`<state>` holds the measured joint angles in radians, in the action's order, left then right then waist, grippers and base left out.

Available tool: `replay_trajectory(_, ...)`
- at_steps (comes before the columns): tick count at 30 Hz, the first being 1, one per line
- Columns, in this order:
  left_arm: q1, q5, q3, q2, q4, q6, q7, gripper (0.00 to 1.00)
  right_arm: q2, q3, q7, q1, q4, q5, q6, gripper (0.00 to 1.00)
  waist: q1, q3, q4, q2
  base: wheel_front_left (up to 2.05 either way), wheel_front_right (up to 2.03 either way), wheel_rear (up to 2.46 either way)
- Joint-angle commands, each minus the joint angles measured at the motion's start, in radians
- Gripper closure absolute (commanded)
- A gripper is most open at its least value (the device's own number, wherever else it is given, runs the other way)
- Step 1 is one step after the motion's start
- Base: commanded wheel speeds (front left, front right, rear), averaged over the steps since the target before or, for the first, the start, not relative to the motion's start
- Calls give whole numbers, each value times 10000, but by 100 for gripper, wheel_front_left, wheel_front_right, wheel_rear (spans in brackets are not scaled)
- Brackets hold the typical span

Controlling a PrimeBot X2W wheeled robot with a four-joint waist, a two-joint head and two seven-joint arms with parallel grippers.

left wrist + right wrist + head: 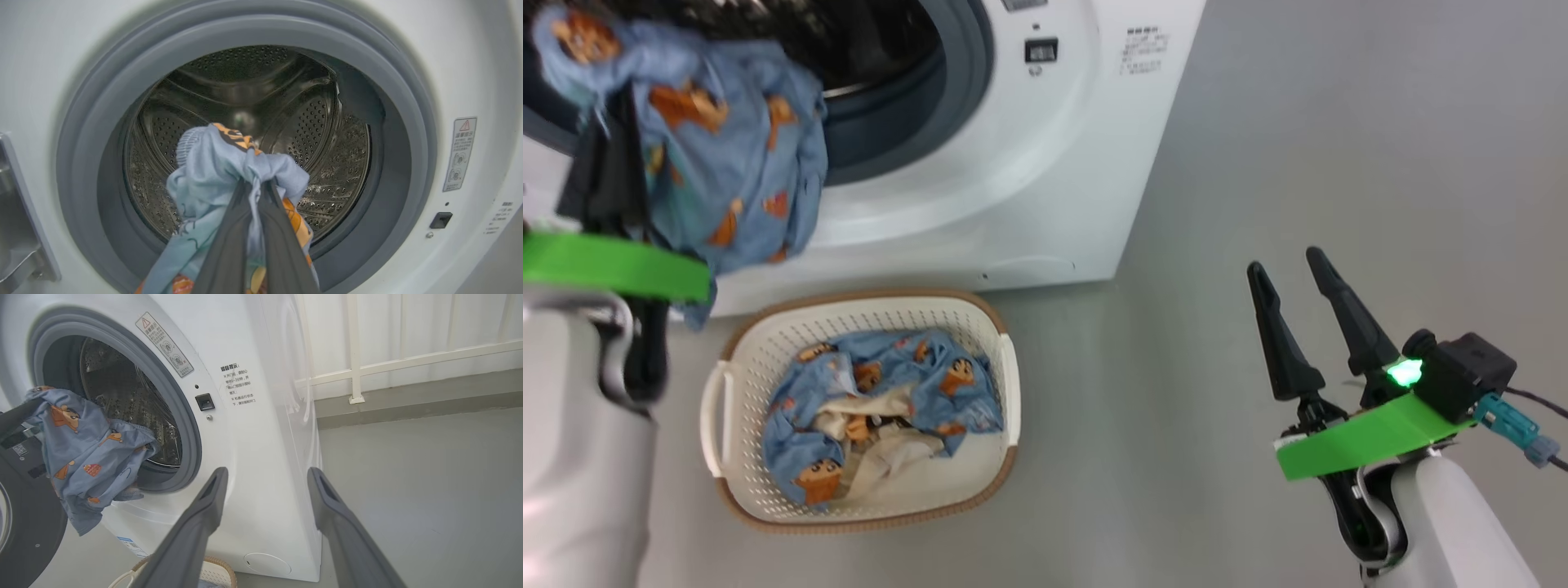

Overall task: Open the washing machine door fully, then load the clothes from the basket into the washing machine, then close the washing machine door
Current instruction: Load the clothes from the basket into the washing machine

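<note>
While the jaws of the left gripper [254,188] clamp the clothes [212,163] at upper left, before the washing machine [470,61] mouth, the right gripper [1284,260] at lower right holds its jaws wide, empty.

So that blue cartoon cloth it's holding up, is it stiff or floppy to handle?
Probably very floppy: the blue garment droops in folds from the left gripper. Likely light too, since one small pinch holds it up. It could snag on the gasket going in.
</note>
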<state>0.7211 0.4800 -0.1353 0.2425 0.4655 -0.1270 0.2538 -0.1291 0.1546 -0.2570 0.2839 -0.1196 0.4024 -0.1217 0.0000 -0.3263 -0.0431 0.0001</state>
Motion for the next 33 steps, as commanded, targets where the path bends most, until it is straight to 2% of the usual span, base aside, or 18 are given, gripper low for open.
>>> replay_trajectory(1,754,115,120,560,95,-33,80,100,82,226,-48,249,333,-141,-90,0,0,-1208,-543,-1,0,0,0)
replay_trajectory(8,2891,553,-594,1132,1364,-35,80,100,371,171,-48,644,600,-252,-90,0,0,-2579,-1133,-1,0,0,0)
replay_trajectory(16,4455,693,-1259,1701,2358,-35,80,100,615,-264,-48,824,990,-303,-90,0,0,-3706,-1640,-1,0,0,0)
replay_trajectory(25,5947,450,-1626,1998,3333,-36,80,100,756,35,-48,1026,1100,-278,-90,0,0,-4269,-2133,-1,0,0,0)
replay_trajectory(30,6654,104,-1645,2130,3339,-36,80,100,779,33,-48,990,1090,-252,-90,0,0,-4398,-2312,-1,0,0,0)
replay_trajectory(33,7016,-382,-1106,2154,2481,15,80,100,784,31,-48,996,1118,-200,-90,0,0,-4469,-2379,-1,0,0,0)
